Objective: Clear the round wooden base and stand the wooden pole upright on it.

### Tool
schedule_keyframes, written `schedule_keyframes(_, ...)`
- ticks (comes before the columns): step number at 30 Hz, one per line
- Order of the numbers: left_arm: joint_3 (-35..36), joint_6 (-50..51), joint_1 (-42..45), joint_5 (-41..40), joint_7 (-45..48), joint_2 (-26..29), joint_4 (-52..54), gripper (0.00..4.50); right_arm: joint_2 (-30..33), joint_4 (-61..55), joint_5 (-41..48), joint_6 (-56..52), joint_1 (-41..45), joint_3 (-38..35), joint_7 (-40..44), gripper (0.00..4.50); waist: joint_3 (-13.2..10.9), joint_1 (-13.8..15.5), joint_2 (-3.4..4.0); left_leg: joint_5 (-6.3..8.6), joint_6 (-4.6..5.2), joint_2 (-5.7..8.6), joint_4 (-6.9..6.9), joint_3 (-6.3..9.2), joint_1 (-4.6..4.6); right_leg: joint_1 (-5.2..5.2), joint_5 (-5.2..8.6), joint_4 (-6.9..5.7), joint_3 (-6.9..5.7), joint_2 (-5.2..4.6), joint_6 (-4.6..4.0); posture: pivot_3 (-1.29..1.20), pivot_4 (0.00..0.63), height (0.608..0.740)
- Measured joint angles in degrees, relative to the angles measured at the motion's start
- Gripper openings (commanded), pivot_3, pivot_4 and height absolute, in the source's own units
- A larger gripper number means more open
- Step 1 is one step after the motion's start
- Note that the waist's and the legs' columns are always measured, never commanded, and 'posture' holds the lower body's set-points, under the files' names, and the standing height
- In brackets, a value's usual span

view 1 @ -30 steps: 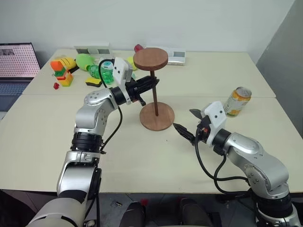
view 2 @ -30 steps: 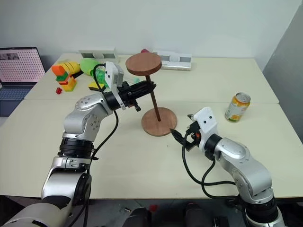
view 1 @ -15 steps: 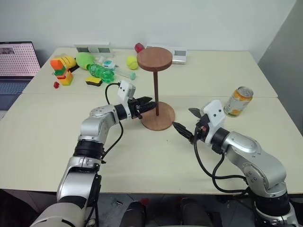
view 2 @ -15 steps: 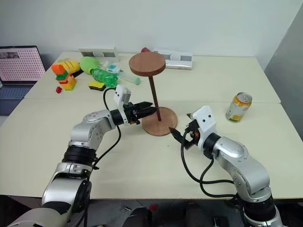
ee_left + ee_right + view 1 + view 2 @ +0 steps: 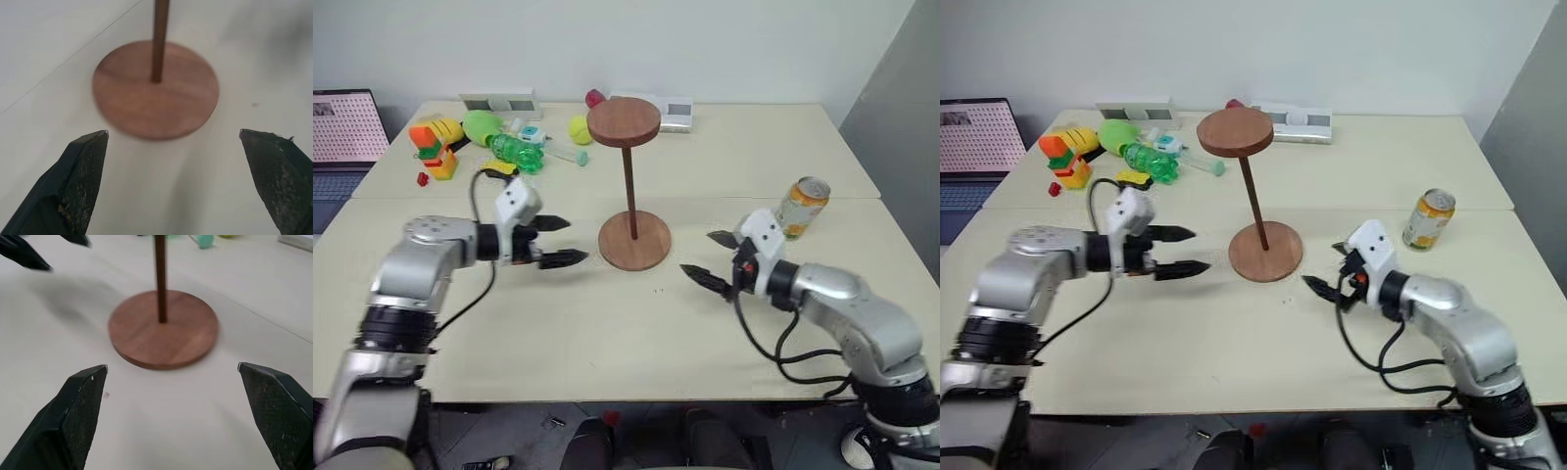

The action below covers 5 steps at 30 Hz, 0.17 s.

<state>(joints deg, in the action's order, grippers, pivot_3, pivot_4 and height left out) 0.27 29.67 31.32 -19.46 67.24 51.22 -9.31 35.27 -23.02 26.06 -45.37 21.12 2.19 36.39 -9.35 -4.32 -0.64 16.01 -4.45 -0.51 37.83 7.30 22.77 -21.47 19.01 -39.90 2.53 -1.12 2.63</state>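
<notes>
The round wooden base [image 5: 634, 242] lies flat mid-table with nothing else on it. The wooden pole [image 5: 628, 191] stands upright in its centre, its smaller disc [image 5: 624, 121] on top. Nothing holds the pole. My left gripper [image 5: 563, 242] hovers to the left of the base, open and empty, its fingers pointing at it. My right gripper [image 5: 698, 254] hovers to the right of the base, also open and empty. Both wrist views look between wide-spread fingers at the base [image 5: 155, 90] [image 5: 164, 330] and the pole's foot [image 5: 159, 39].
A soda can [image 5: 803, 206] stands at the right, behind my right arm. Toys, a green bottle [image 5: 516, 152] and a yellow ball [image 5: 579, 129] crowd the back left. White boxes [image 5: 675, 111] sit at the far edge. A laptop [image 5: 347, 122] is beyond the left corner.
My left gripper let go of the pole, opened wide and drew back to the left and down. The pole stayed upright. My right gripper shifted slightly right.
</notes>
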Motion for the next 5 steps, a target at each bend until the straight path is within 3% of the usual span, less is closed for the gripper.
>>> schedule_keyframes(5, 1.9, 1.1, -3.2, -0.4, -1.1, 1.3, 2.3, 4.48, 0.8, 4.9, -0.1, 2.7, 2.3, 0.3, 4.4, 4.5, -0.1, 0.1, 0.02, 0.0, 0.0, -0.01, 0.02, -0.02, 0.02, -0.01, 0.0, -0.02, 0.01, -0.01, 0.0, 0.0, 0.15, 0.74)
